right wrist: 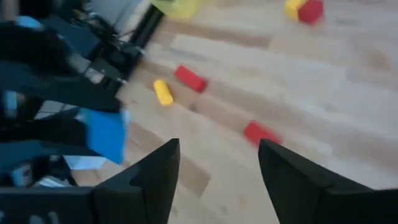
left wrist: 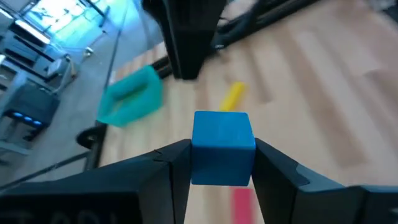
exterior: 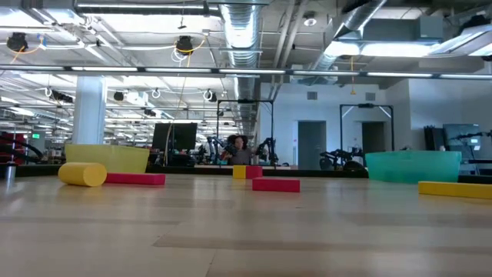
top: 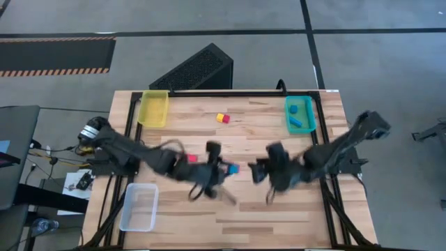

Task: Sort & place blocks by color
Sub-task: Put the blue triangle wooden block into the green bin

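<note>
Left wrist view shows the left gripper (left wrist: pixel 222 163) clamping a small blue plastic cube (left wrist: pixel 222 148) above mid-table, so carry it level to the teal rectangular tray (left wrist: pixel 131 97), clear of the empty, open right gripper (right wrist: pixel 217 171).

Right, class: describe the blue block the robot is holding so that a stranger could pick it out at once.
Start at the wooden table and find the left arm reaching toward its middle. Between the fingers of the left gripper sits a small blue plastic cube, held above the table. It is the only block held by a gripper; the other blue blocks lie in the teal plastic tray.
</note>
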You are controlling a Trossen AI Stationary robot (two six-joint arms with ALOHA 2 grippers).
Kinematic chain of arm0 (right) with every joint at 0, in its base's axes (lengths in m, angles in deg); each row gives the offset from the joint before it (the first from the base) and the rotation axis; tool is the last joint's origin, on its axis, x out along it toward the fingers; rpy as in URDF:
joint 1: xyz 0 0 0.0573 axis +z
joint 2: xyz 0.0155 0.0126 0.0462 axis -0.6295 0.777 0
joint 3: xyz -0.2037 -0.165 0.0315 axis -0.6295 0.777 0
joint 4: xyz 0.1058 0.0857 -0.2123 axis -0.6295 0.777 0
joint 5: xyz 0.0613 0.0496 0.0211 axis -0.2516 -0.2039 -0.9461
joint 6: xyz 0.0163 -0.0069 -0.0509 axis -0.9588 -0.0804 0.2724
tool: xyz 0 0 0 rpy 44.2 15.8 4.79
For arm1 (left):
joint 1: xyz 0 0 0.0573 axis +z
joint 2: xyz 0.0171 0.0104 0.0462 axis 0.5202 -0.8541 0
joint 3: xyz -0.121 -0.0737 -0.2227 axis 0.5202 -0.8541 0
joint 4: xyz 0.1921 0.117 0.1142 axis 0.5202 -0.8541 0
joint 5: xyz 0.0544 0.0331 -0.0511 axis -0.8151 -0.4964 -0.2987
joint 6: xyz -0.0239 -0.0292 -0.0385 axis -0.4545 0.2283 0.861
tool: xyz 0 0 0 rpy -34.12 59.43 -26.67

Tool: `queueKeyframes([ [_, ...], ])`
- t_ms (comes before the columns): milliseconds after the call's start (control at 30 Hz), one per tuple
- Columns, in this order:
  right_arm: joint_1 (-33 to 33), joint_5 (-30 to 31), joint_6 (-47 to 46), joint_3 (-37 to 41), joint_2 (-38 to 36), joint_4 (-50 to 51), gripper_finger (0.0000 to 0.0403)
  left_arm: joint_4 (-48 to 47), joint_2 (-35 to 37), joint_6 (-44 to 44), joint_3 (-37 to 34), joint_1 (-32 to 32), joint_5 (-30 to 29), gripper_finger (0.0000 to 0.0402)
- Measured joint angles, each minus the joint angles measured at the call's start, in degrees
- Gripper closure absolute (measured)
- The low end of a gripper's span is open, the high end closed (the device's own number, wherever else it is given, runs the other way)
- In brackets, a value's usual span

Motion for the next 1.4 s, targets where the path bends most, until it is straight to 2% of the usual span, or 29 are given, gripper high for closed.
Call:
queueKeyframes([
  [133, -7.6, -8.5, 12.6, 11.5, -11.2, -13.9, 0.0154, 3.2, 0.1, -2.0, 0.0, 8.5, 4.4, 0.0286],
  [333, -18.6, -19.4, 22.2, 29.6, -25.2, -40.1, 0.0153, 7.4, -0.4, 2.3, 0.0, 16.4, 13.6, 0.0286],
  [467, -25.2, -27.9, 21.2, 37.5, -26.8, -54.9, 0.0153, 12.3, -1.3, 0.7, 0.1, 18.1, 17.1, 0.0286],
  [567, -28.1, -33.4, 21.0, 39.5, -24.7, -62.0, 0.0153, 13.3, -1.5, -2.8, 0.1, 19.3, 17.5, 0.0286],
  [733, -29.6, -36.7, 21.8, 39.6, -20.9, -68.4, 0.0153, 13.4, -1.5, -3.5, 0.1, 21.8, 19.1, 0.0286],
  [933, -31.0, -36.7, 22.8, 39.6, -17.8, -72.8, 0.0156, 13.0, -1.5, -4.2, 0.1, 23.2, 27.1, 0.0285],
  [1033, -31.6, -37.3, 22.8, 39.5, -16.9, -73.1, 0.0170, 12.3, -1.5, -5.8, 0.1, 23.2, 28.3, 0.0285],
  [1133, -31.6, -38.0, 22.1, 39.5, -16.6, -73.4, 0.0203, 12.1, -1.4, -6.9, 0.0, 23.3, 28.7, 0.0285],
  [1267, -32.0, -38.1, 21.6, 39.4, -16.7, -73.8, 0.0267, 12.0, -1.3, -8.9, 0.0, 23.9, 28.7, 0.0285],
  [1400, -33.6, -37.9, 21.2, 39.4, -16.7, -74.2, 0.0331, 12.7, -1.3, -9.1, 0.0, 25.5, 24.9, 0.0283],
])
